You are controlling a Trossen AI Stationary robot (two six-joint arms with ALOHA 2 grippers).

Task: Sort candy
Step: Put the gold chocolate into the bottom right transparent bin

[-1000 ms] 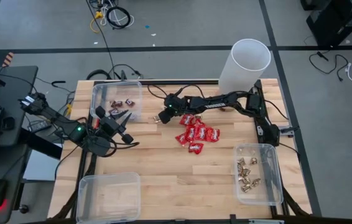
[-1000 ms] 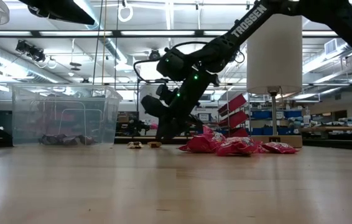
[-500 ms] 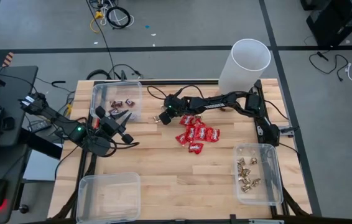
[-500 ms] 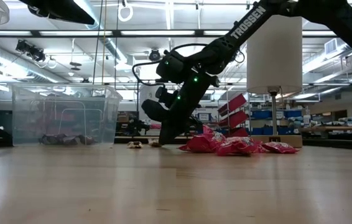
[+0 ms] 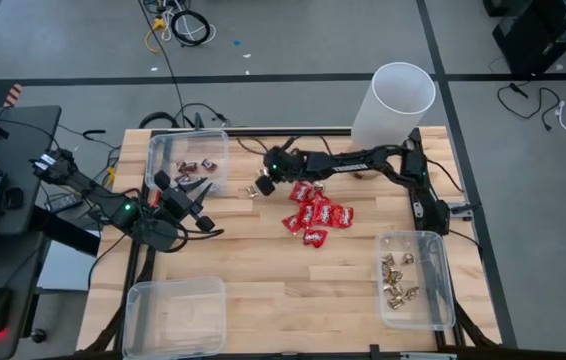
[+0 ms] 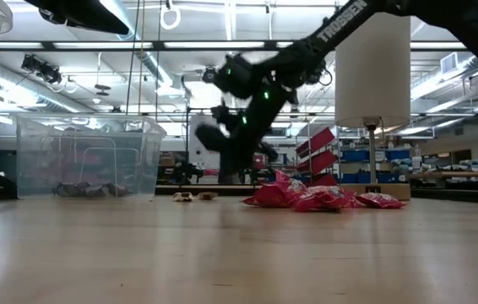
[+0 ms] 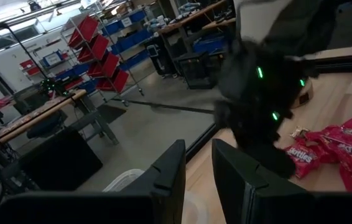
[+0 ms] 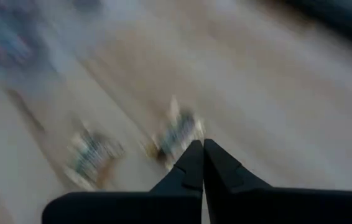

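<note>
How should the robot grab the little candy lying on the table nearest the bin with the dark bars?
Probably from straight above, pinching the candy across its narrow middle. It lies flat and low on the table, so a sideways grab has little to catch. The right gripper, shut, hangs nearby and would have to open first.

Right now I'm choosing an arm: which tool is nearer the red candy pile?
Right. The right tool sits just beside the red candy pile; the left tool is farther, by the bin.
</note>
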